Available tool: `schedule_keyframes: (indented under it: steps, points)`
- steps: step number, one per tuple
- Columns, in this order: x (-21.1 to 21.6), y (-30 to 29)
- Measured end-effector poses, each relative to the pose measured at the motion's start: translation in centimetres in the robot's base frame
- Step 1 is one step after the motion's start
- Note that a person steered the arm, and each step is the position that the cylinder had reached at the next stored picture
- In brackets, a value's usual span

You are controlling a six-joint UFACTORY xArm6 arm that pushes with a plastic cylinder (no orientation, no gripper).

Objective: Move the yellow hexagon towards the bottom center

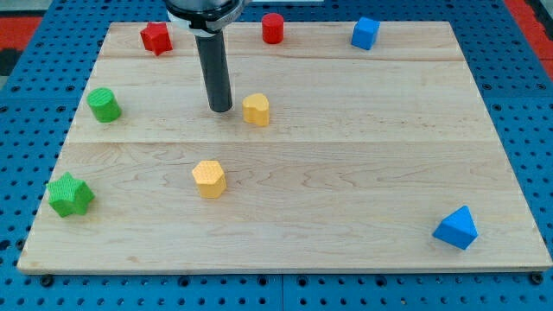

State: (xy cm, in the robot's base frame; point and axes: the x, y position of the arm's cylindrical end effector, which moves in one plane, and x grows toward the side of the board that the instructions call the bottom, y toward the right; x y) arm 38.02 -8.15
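Note:
A yellow hexagon block lies left of the board's centre, in the lower half. A second yellow block, with a notched top like a heart, lies above it and a little to the right. My tip rests on the board just left of this second yellow block, with a small gap between them. The tip is well above the yellow hexagon and slightly to its right. The dark rod rises straight up to the arm at the view's top.
A red star-like block and a red cylinder lie along the top edge, with a blue cube at the top right. A green cylinder and a green star lie on the left. A blue triangular block lies at the bottom right. The wooden board sits on blue pegboard.

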Motion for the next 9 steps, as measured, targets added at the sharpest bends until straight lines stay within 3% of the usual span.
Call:
schedule_keyframes:
  steps: [6,9]
  points:
    - [-1.8,9.0]
    - [-1.5,-2.0]
